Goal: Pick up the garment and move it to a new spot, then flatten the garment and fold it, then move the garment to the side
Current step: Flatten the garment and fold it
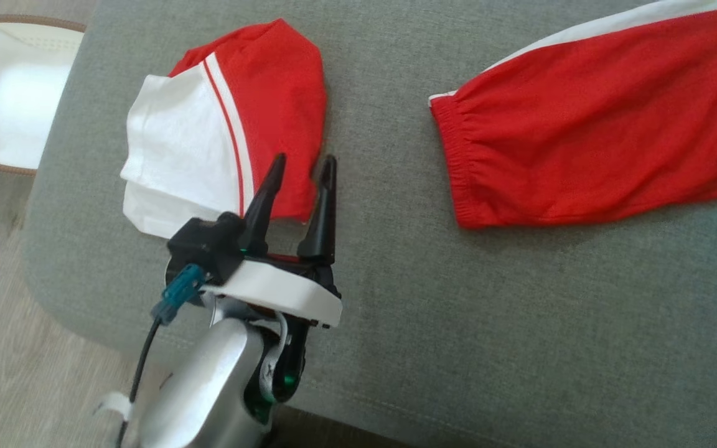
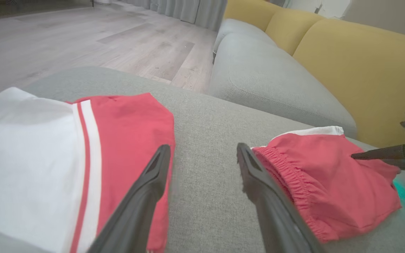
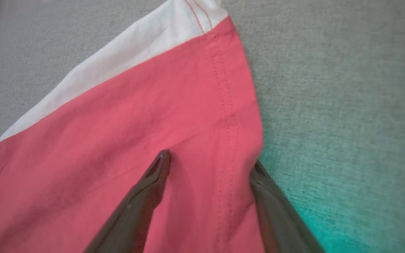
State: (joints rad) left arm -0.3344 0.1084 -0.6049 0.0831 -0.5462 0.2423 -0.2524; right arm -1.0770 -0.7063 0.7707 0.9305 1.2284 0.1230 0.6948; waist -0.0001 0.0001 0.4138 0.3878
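Head view had my left arm entering from the lower left, its silver forearm (image 1: 209,386) tilted toward the cushion. A teal connector (image 1: 178,295) with a black cable sat beside the wrist. The left gripper (image 1: 304,160) pointed up the frame with its two long dark fingers spread apart, and it gripped nothing. In the left wrist view one finger overlapped the red edge of the folded garment and the other lay over bare cushion. I could not tell whether either touched down.

The right gripper (image 3: 210,158) also stood wide in its own wrist view, straddling a stitched edge of red cloth. One finger lay over the fabric, and the other's tip was hidden behind the edge next to bare cushion. The cloth between them was not pinched.

Both pieces rested on a broad grey woven cushion (image 1: 458,311) with a rounded corner and a seam along its near side. The folded red-and-white garment (image 1: 259,93) lay toward the cushion's left end as a compact bundle, with a white panel and thin red-and-white stripes. Well apart on the right lay the loose red garment (image 1: 582,124), spread flatter, with a gathered elastic band and a white strip along its far edge. Its cloth looked thin and softly creased.

Past the cushion's left end stood a white moulded shell with a brown rim (image 1: 10,93). The left wrist view also showed pale wood-look flooring (image 2: 83,35) and mustard-yellow sofa backs (image 2: 364,70).
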